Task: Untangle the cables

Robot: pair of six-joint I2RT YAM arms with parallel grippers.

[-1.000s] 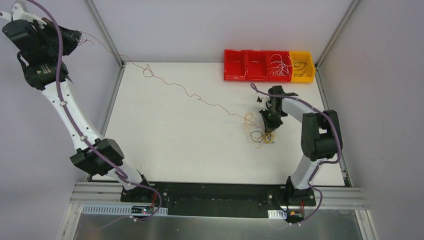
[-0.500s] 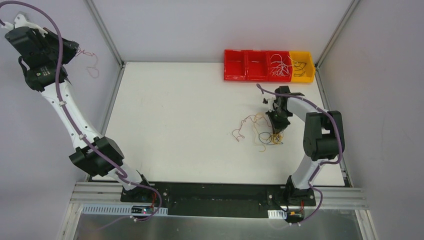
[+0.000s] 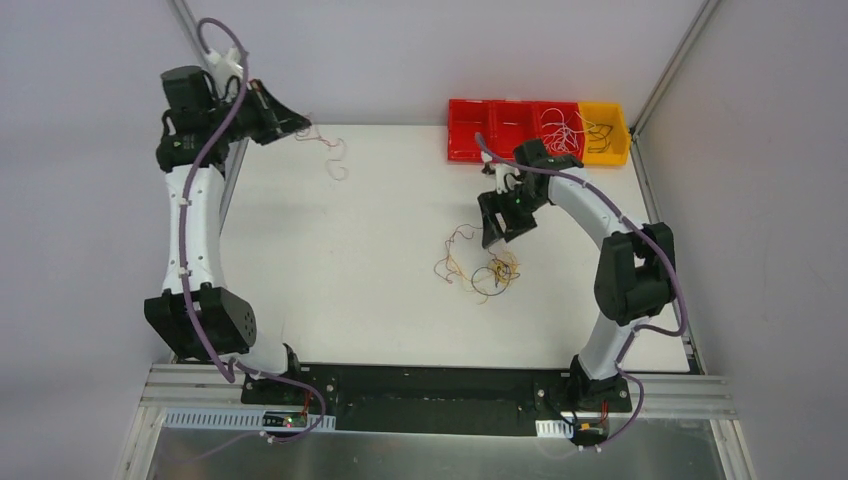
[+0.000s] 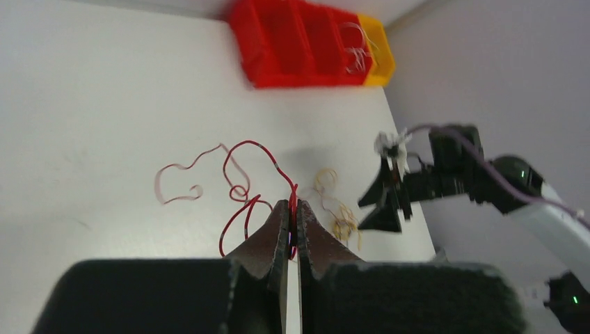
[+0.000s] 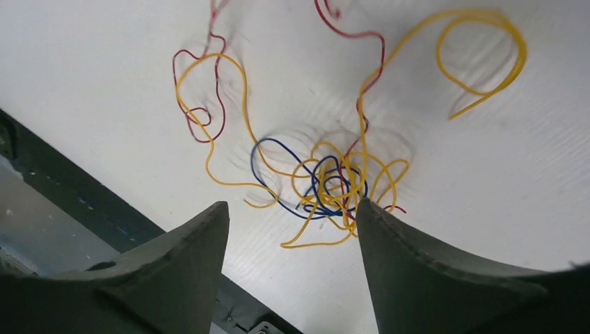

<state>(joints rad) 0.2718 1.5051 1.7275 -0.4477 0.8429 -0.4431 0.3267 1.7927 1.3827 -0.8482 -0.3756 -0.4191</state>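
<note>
A tangled clump of cables (image 3: 480, 270), yellow, blue and dark red, lies on the white table right of centre. In the right wrist view the clump (image 5: 332, 182) sits just below and ahead of my right gripper (image 5: 291, 207), which is open and holds nothing. From above, the right gripper (image 3: 489, 237) hovers at the clump's far right side. My left gripper (image 3: 297, 128) is raised over the table's back left corner, shut on a loose red cable (image 3: 330, 152). The red cable (image 4: 240, 188) curls down from the pinched left gripper (image 4: 293, 206).
A row of bins stands at the back right, three red bins (image 3: 495, 130) and one yellow bin (image 3: 603, 132). Loose wires lie in the rightmost red compartment and in the yellow one. The black frame rail (image 3: 430, 385) runs along the near edge.
The left arm swung from the far left in over the table's back corner, carrying the freed red cable. The right gripper opened, let go of the clump and lifted away; the clump shifted left.
</note>
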